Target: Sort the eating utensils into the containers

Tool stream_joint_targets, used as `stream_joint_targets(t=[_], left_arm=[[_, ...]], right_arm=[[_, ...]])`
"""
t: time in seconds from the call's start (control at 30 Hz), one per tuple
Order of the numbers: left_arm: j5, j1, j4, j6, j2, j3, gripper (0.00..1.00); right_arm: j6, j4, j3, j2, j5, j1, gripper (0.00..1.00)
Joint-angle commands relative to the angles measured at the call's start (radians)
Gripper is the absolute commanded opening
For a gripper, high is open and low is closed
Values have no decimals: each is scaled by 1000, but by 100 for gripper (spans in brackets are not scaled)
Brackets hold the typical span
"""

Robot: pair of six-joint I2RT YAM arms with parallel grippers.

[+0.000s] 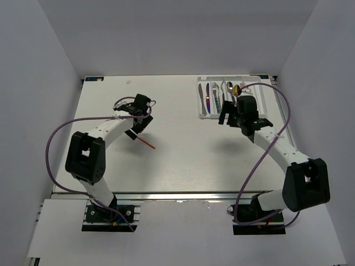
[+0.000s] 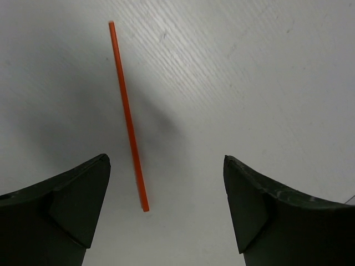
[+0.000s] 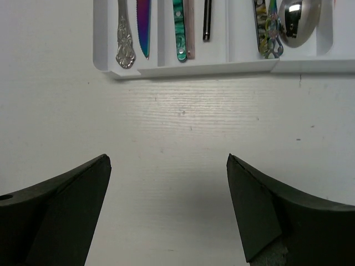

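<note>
Orange chopstick (image 1: pixel 145 142) flat on the white table (image 1: pixel 183 160), left of centre; white tray (image 1: pixel 199 100) at far right.
Left gripper (image 2: pixel 165 160) over the chopstick, spread wide, empty; right gripper (image 3: pixel 166 160) likewise spread, near the tray. From the right wrist: ornate silver handle (image 3: pixel 125 47), rainbow knife (image 3: pixel 143 27), green handle (image 3: pixel 178 33), spoon (image 3: pixel 299 22).

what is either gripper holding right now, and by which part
Nothing is held. The left gripper hangs open over the orange chopstick lying on the table; the right gripper is open and empty near the tray.
</note>
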State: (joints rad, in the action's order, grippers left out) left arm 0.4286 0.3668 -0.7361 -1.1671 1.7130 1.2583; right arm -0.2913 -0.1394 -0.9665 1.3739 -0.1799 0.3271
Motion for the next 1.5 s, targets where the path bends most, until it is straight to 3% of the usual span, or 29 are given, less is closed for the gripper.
stream_joint_targets(t=[0.0,0.3,0.43,0.6,0.97,1.03,1.1,1.3,1.47], left_arm=[[-48,34,-19,-131,12,-37,91],[-166,70,-11,-180,108,-120,87],[-177,72,6,-186,99,-154,64],[-208,72,0,-183,129,-172,48],[-218,72,-101,-140,209,-140,25],[-225,72,-106,-129,224,-148,16],[-254,72,-88,-111,232,-163,0],[-234,87,-5,-22,153,-207,0],[-188,130,162,55,-94,-287,0]], right_arm=[[-34,9,-6,-42,56,-2,89],[-25,11,52,-117,106,-2,89],[-26,11,58,-122,128,-2,89],[-26,26,77,-130,132,-2,89],[-37,83,137,-157,165,-2,89],[-39,92,140,-159,171,-2,89],[-40,106,141,-159,212,-2,89],[-57,242,205,-156,431,-2,89],[-224,452,255,-73,684,1,89]])
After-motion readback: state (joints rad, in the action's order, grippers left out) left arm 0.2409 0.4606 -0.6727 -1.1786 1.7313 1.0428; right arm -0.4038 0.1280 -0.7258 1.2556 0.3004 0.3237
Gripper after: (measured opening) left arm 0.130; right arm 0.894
